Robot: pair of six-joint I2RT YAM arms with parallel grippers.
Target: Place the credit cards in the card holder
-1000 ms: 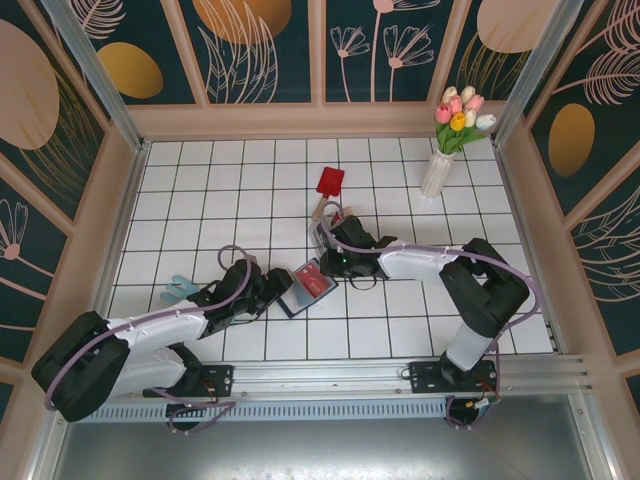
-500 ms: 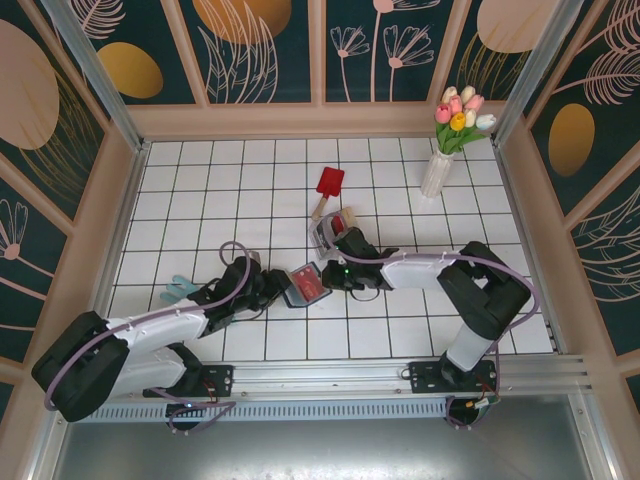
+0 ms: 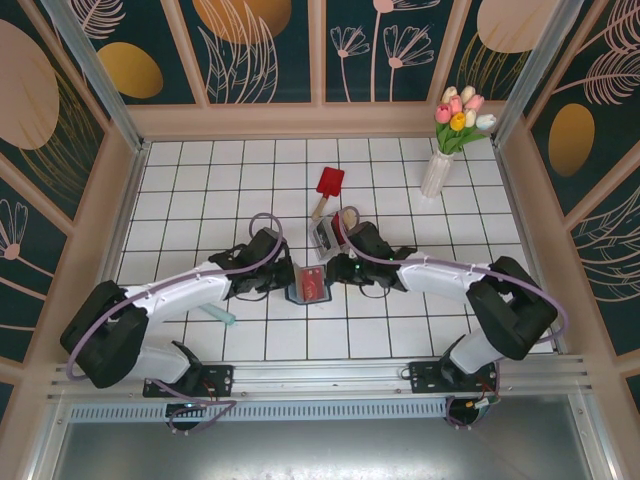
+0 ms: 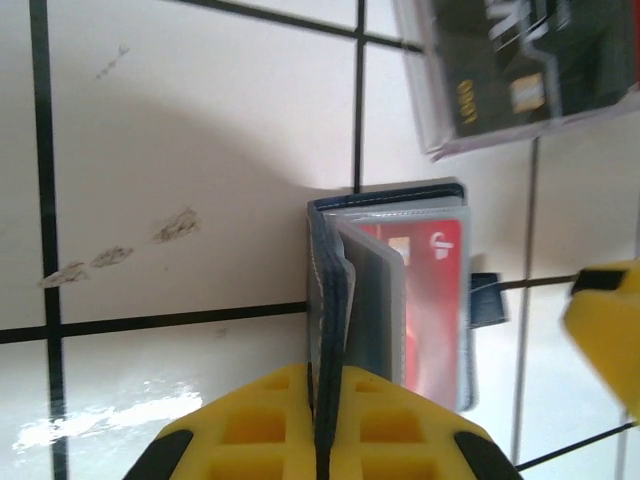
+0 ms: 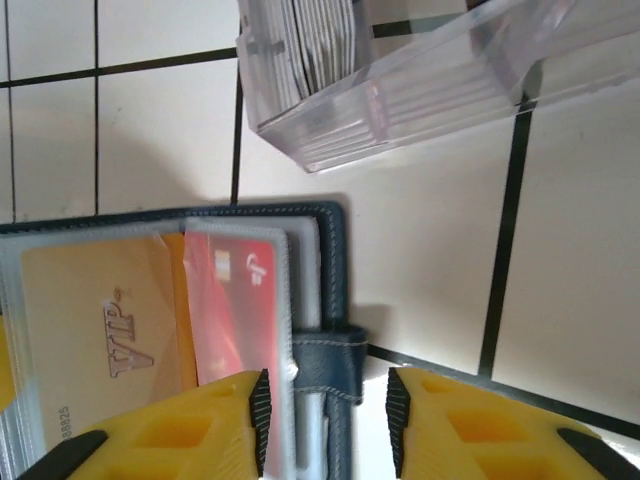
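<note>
The left end effector (image 4: 318, 405) pinches the card holder (image 4: 316, 270) by its cover, a red card (image 4: 432, 300) slotted just ahead. The right end effector (image 5: 325, 415) stands spread, the snap tab (image 5: 325, 355) between its fingers.

A counter (image 3: 200, 180) of white square tiles with thin black grout lines fills the middle of the enclosure. A pale beige ledge (image 3: 300, 120) runs along its far edge and continues down both sides. Above it stand the back wall (image 3: 280, 50), left wall (image 3: 40, 130) and right wall (image 3: 600, 130), all dark teal panels painted with gold and peach ovals and outlined flowers, divided by beige strips. Slanting aluminium posts (image 3: 90, 70) mark the far corners. A white vase (image 3: 437, 172) of tulips (image 3: 462, 115) stands at the far right corner. An aluminium rail (image 3: 330, 385) lines the near edge, with grey sheet metal (image 3: 320, 440) below. Light is even, shadows soft; some tiles carry faint scuff marks (image 4: 120, 250).
</note>
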